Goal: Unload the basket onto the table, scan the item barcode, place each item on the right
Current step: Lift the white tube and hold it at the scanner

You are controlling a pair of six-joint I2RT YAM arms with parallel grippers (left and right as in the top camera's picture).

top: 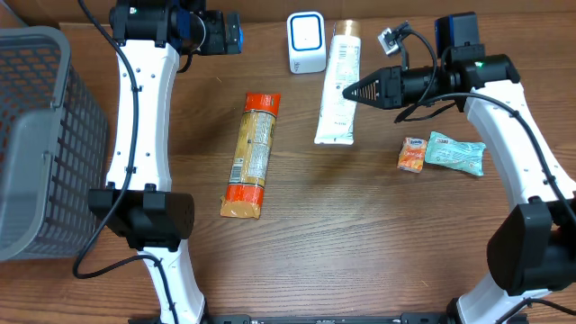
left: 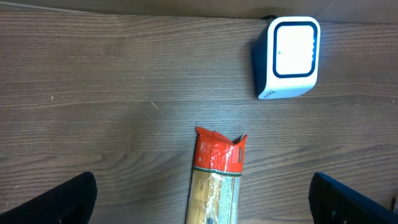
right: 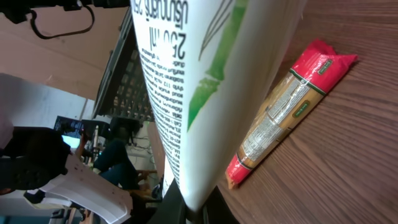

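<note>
Overhead: a brown wood-grain counter (top: 360, 234) carries the scene, with a grey mesh basket (top: 36, 135) at its left edge. The left arm (top: 144, 117) reaches to the far side, its left jaws wide apart and holding nothing. A white, blue-rimmed scanner (top: 307, 40) stands at the far edge. Just beside it in the picture, the white tube (top: 335, 108) is held in the air, lengthwise away from the robot, its cap end close to the scanner. The right arm (top: 504, 117) comes in from the right, its right jaws closed tight on the tube's side. An orange-ended pasta packet (top: 252, 155) lies mid-counter. A small orange packet (top: 413, 155) and a teal packet (top: 455, 153) sit side by side under the right arm.

Left wrist: bare wood grain (left: 93, 81) fills the frame. The scanner (left: 289, 56) is at upper right with its window lit. The pasta packet's red end (left: 214, 155) points toward the far edge. Dark fingertips (left: 62, 202) show in both lower corners, far apart.

Right wrist: the tube (right: 205, 62), printed in black text with a green leaf design, fills the centre and runs down into the pinched jaws at the frame's foot. Behind it lie the pasta packet (right: 280, 118) and the counter (right: 348, 155). Beyond are the basket's mesh (right: 134, 87), a brown wall and a dim, blurred room.
</note>
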